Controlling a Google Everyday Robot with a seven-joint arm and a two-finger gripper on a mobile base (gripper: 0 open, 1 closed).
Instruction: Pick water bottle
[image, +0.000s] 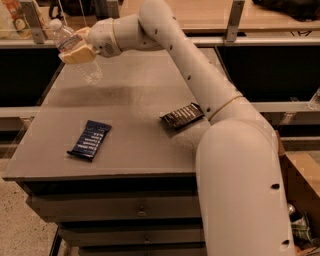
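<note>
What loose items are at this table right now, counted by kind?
water bottle: 1, tilted, held in the gripper over the far left corner of the table
snack packets: 2, a blue packet and a dark packet, both flat on the table
Total: 3

One high view beside the arm (240, 165), looking down across table (140, 135), hand (75, 50) top-left.

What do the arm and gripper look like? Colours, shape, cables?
Arm: smooth off-white rounded shells, thick lower segment, small dark dots, tan seam ring; no cables visible. Gripper, upper left around the water bottle: cream-yellow fingers on a white wrist.
</note>
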